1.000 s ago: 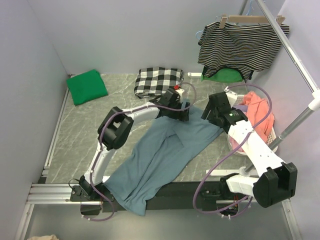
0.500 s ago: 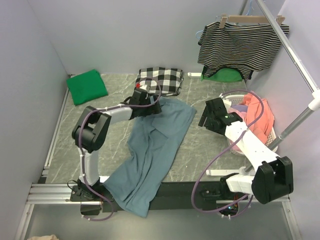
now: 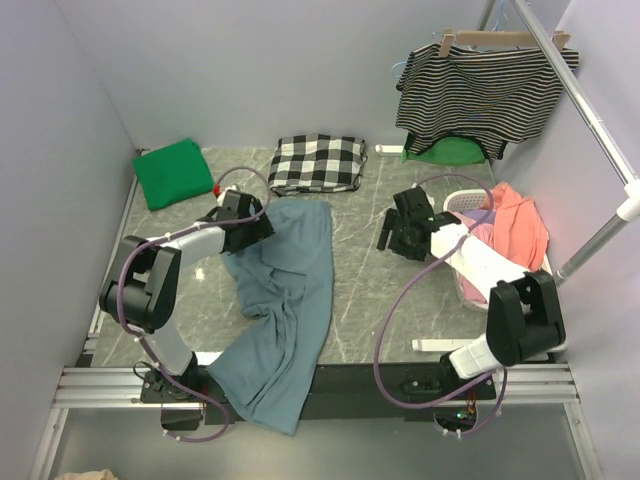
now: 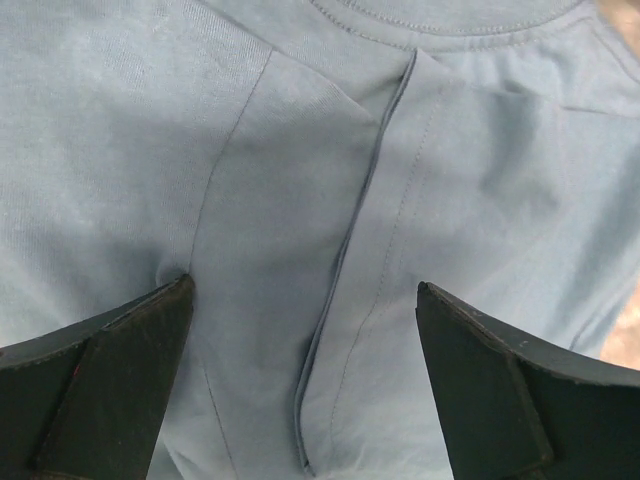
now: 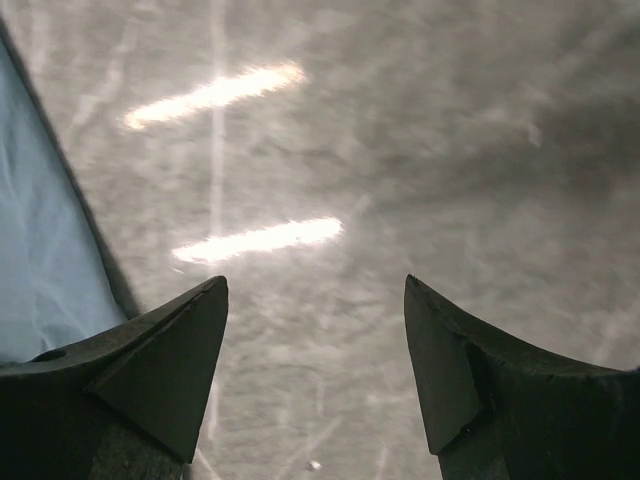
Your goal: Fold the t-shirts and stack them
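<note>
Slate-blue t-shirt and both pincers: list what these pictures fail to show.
- Top view: the left pincer and its arm cover the slate-blue t-shirt's far-left corner. Its own folds hide some of the cloth.
- Left wrist view: cloth fills the frame, cut off at every edge. Whether the fingertips touch it is unclear.
- Right wrist view: the right pincer is over blurred table. Only a strip of shirt shows.

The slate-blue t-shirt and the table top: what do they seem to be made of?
The slate-blue t-shirt looks like soft, matte cotton jersey: fine knit, stitched seams, limp folds. The table top looks like grey veined stone or a printed imitation, smooth and glossy: it mirrors the lights.
</note>
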{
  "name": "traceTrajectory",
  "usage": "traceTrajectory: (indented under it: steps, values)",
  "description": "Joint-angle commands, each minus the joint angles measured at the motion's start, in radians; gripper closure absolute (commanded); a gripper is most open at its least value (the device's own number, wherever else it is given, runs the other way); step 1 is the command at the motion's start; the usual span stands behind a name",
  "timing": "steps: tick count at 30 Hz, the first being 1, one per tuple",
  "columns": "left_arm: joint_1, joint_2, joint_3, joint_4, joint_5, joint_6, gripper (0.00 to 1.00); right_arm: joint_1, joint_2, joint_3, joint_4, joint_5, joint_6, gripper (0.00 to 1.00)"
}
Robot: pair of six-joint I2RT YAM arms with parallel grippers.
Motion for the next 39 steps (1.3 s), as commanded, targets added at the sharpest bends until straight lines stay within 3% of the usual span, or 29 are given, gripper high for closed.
traceTrajectory:
  steps: [1, 6, 11, 21, 31, 39]
  values:
    - [0.023, 0.003, 0.124, -0.073, -0.004, 0.074, 0.01, 0.015, 0.06, 0.116, 0.087, -0.094, -0.029, 0.23]
    - [0.023, 0.051, 0.273, -0.082, 0.092, 0.131, 0.01, 0.032, 0.106, 0.182, 0.077, -0.09, -0.042, 0.23]
    - [0.023, 0.1, 0.321, -0.093, 0.192, 0.166, 0.01, 0.032, 0.128, 0.168, 0.087, -0.099, -0.039, 0.23]
    - [0.023, 0.158, 0.255, -0.041, 0.218, 0.163, 0.02, 0.032, 0.154, 0.155, 0.097, -0.102, -0.045, 0.23]
    - [0.025, 0.24, 0.284, -0.029, 0.219, 0.172, 0.14, 0.033, 0.174, 0.144, 0.1, -0.11, -0.048, 0.23]
    - [0.023, 0.201, 0.261, 0.014, 0.199, 0.158, 0.29, 0.033, 0.192, 0.136, 0.108, -0.123, -0.048, 0.23]
